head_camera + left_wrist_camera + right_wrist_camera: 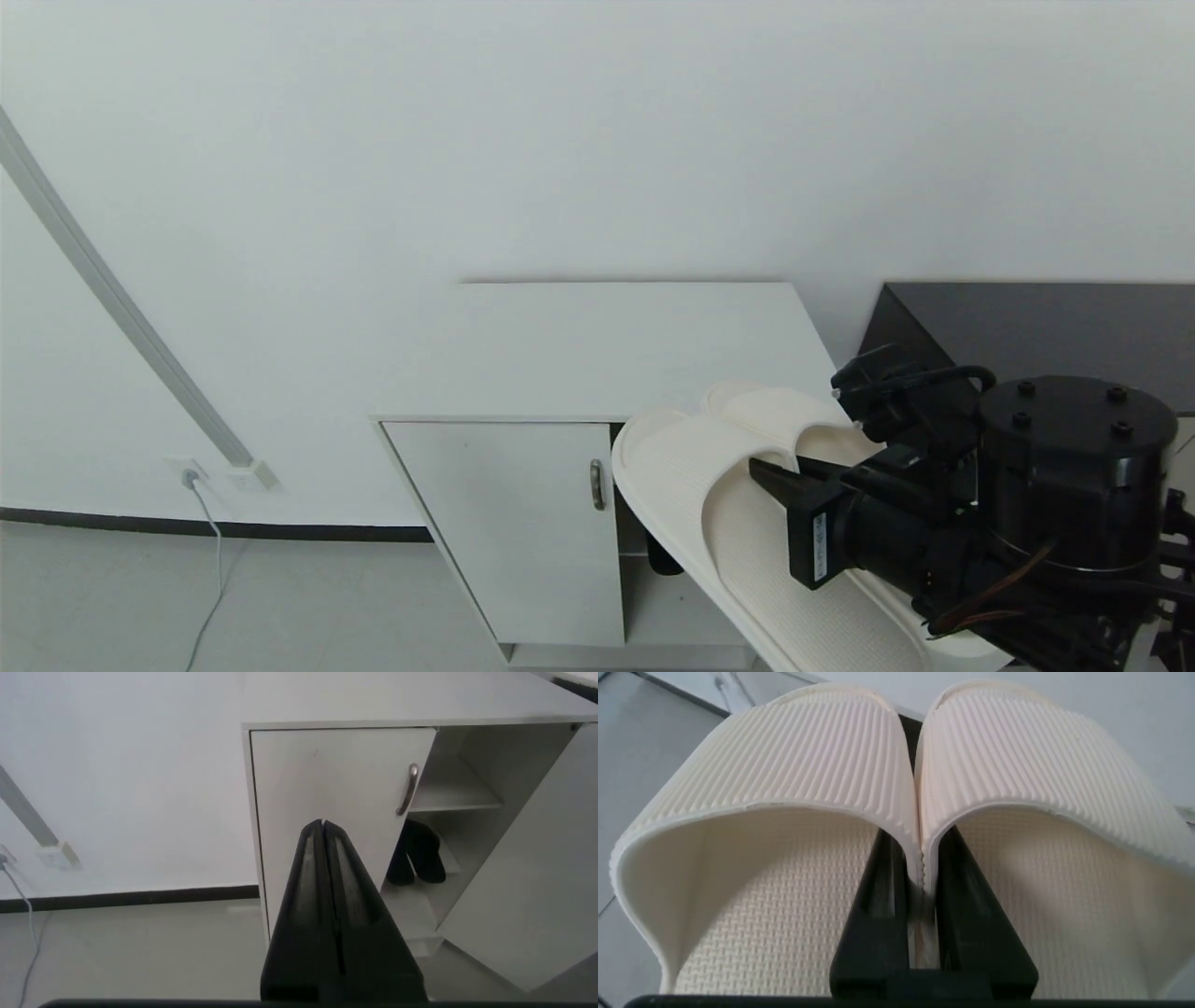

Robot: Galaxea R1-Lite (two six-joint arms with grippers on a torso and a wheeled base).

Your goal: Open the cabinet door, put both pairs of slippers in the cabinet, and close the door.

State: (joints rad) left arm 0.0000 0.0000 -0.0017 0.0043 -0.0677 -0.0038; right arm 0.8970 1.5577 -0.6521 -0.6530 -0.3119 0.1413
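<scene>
White wall and grey floor frame a white cabinet. A pair of cream slippers hangs in the air before the cabinet's open right half, inner edges pressed together and pinched by the right gripper. Black slippers lie inside, below a shelf. The cabinet's left door is closed and its right door swung wide. The left gripper has its fingers pressed together, empty, facing the closed door.
</scene>
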